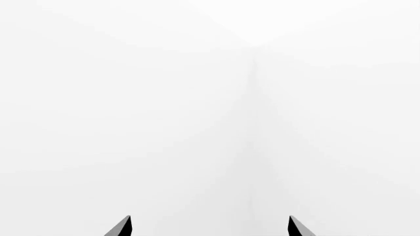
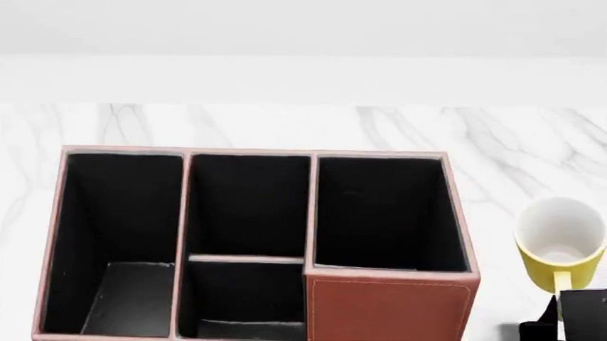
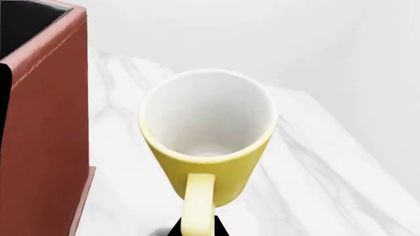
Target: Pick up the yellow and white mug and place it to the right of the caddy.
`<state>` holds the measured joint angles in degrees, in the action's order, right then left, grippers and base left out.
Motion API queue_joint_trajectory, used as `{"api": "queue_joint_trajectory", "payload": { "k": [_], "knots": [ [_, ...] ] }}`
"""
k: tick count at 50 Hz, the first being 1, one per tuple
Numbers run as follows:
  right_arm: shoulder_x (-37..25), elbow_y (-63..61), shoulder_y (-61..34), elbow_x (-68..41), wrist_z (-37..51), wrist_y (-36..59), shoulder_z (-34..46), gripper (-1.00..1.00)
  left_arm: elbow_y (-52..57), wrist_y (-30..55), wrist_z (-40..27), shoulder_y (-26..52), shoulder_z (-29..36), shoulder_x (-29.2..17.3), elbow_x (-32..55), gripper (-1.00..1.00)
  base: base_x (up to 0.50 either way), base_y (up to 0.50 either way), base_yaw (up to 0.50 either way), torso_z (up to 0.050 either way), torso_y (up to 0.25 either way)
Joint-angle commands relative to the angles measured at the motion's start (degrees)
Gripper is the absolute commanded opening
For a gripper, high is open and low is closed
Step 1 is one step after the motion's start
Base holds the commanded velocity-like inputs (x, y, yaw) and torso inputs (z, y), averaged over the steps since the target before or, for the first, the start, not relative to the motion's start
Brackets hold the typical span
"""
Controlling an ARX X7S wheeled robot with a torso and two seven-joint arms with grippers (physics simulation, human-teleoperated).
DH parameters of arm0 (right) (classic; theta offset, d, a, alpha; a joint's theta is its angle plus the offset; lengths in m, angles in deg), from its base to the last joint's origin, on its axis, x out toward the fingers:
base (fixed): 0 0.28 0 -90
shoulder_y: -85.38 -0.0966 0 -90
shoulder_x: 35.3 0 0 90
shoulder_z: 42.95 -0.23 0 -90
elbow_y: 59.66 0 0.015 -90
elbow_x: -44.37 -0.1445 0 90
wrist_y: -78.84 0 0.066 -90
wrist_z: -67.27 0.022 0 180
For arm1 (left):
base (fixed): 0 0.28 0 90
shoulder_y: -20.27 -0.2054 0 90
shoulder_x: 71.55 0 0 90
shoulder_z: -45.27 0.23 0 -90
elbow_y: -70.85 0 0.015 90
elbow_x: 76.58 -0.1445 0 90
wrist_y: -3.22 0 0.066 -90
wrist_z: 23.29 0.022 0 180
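The yellow and white mug (image 2: 559,245) is held upright just right of the caddy (image 2: 389,309), handle toward me. In the right wrist view the mug (image 3: 206,132) fills the middle, with the caddy's reddish-brown wall (image 3: 46,137) beside it. My right gripper (image 3: 196,228) is shut on the mug's yellow handle, black fingertips on either side of it; it shows low at the right in the head view (image 2: 564,320). I cannot tell whether the mug rests on the table or hangs just above it. My left gripper (image 1: 210,228) is open and empty, facing plain white.
The white marble table (image 2: 284,128) runs behind and to the right of the caddy and ends at a white wall. In the right wrist view the table's edge (image 3: 341,132) runs just beyond the mug.
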<state>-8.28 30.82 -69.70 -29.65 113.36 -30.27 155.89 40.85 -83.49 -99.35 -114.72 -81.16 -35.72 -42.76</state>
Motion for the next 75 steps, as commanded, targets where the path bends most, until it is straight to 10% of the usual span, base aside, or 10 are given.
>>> {"api": "queue_joint_trajectory", "payload": {
  "k": [1, 75],
  "knots": [
    [3.52, 7.08, 3.67, -1.34, -4.22, -3.72, -1.23, -1.00, 0.00, 0.19, -2.44, 0.00, 1.24, -2.62, 0.20, 1.00, 0.00, 0.00, 0.00, 0.000, 0.000],
    [10.95, 20.49, 14.21, -10.76, -15.34, -9.88, -5.78, -1.00, 0.00, 0.15, -10.27, 0.01, 5.28, -11.08, 1.34, 1.00, 0.00, 0.00, 0.00, 0.000, 0.001]
  ]
}}
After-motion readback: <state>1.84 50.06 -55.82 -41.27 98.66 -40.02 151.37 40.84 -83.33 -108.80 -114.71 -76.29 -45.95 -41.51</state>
